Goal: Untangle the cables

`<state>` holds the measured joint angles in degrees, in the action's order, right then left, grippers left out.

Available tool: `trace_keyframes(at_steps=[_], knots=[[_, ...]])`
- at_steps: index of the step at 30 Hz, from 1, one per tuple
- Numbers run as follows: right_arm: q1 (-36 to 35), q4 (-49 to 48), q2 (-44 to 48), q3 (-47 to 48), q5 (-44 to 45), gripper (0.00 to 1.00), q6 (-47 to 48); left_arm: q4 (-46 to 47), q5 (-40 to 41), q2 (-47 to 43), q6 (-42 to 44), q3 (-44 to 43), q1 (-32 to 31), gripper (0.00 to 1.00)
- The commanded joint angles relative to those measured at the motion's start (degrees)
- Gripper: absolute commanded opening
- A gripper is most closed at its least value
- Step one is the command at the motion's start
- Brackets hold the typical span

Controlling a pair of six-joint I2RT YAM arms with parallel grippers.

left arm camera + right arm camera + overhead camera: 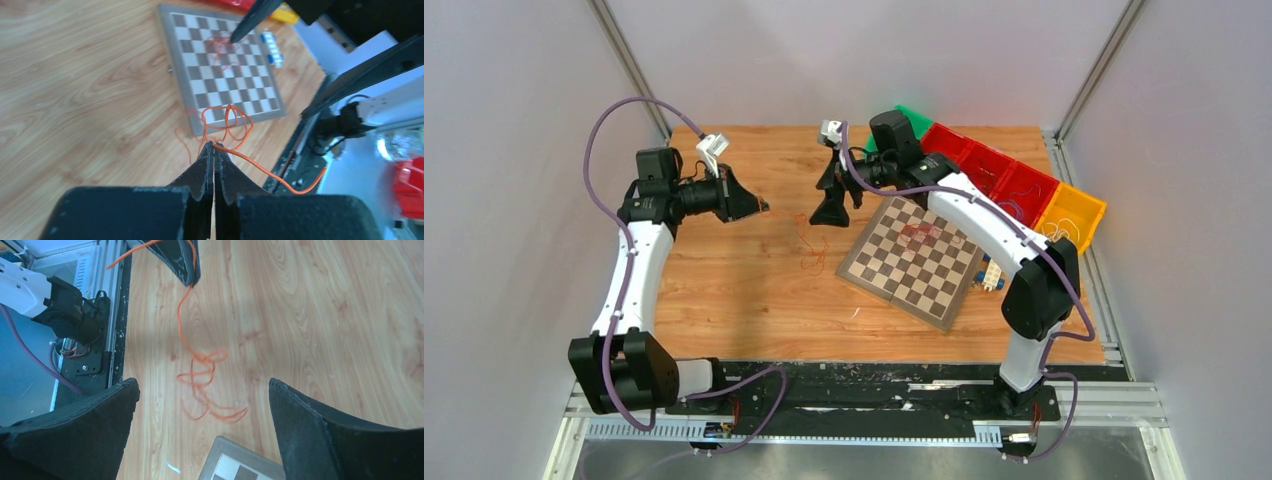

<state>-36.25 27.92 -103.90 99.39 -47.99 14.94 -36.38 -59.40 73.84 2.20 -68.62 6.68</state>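
Wooden surface point(744, 290), bare grain over most of it. A chessboard point(914, 262) lies skewed on its right half, with a row of coloured bins point(1014, 185) behind it at the far right corner.

Left tool point(214, 150): raised over the left middle of the surface, jaws pressed fully together and pinching one thin orange strand at the very tips. A loose end of that strand curls away to the side.

Right tool point(202, 390): jaws spread wide, nothing in them. It hangs over the wood just left of the chessboard's near corner, looking at a slant towards the knot.

The cables point(202, 375): a small orange tangle of loops. It sits between the two tools, just beside the chessboard edge, and the held strand runs up from it to the left tool. We cannot tell whether the loops rest on the wood or hang just clear. A second reddish tangle point(917, 233) lies on the chessboard, untouched.

Step in hand, as we judge it: one end is anchored and the free tool is lined up for a second hold. The next move calls for reaching left to the hanging strand, not the whole knot, then drawing away from the left tool gently.
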Motion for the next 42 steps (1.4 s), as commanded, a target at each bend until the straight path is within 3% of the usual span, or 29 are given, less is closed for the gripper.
trace_keyframes(at_steps=[1,7,8,12,16,18,22,31,33,38,42], knots=[[-3.6,-9.8,-1.3,0.2,-3.2,1.00,-0.9,11.7,-10.2,-3.4,-12.8,1.7,-2.4,0.00],[-5.8,-22.2,-4.5,-3.5,-3.8,0.95,-8.7,24.3,-13.4,-5.5,-25.7,4.2,-2.8,0.00],[-6.0,-24.8,-4.9,-4.4,-3.5,0.89,-10.6,27.4,-13.7,-5.7,-27.2,4.4,-2.8,0.00],[-6.2,-28.2,-7.2,-5.4,-4.0,0.49,-17.6,36.5,-13.8,-7.1,-37.3,5.6,-2.4,0.00],[-6.0,-30.1,-6.3,-10.1,-5.1,0.11,-18.6,43.9,-11.8,-7.8,-44.3,4.6,1.5,0.00],[-5.2,-30.1,-5.1,-12.6,-5.3,0.00,-18.8,45.3,-10.8,-7.8,-45.4,3.6,4.2,0.00],[-1.8,-29.3,-2.4,-13.6,-6.2,0.00,-20.6,35.9,-6.5,-7.7,-36.3,1.7,7.6,0.00],[6.3,-29.8,0.8,-4.1,-8.4,0.00,-28.6,16.1,0.9,-3.4,-17.6,5.2,6.6,0.00],[6.6,-32.5,1.0,-2.6,-8.8,0.00,-31.6,14.4,0.8,-2.4,-16.1,6.0,4.0,0.00],[6.4,-46.0,-0.1,-1.2,-9.1,0.00,-44.8,13.9,3.4,-0.9,-14.8,6.2,-9.8,0.00],[6.8,-40.8,-1.3,2.2,-7.7,0.00,-41.7,12.6,4.6,1.8,-14.4,4.0,-12.9,0.00]])
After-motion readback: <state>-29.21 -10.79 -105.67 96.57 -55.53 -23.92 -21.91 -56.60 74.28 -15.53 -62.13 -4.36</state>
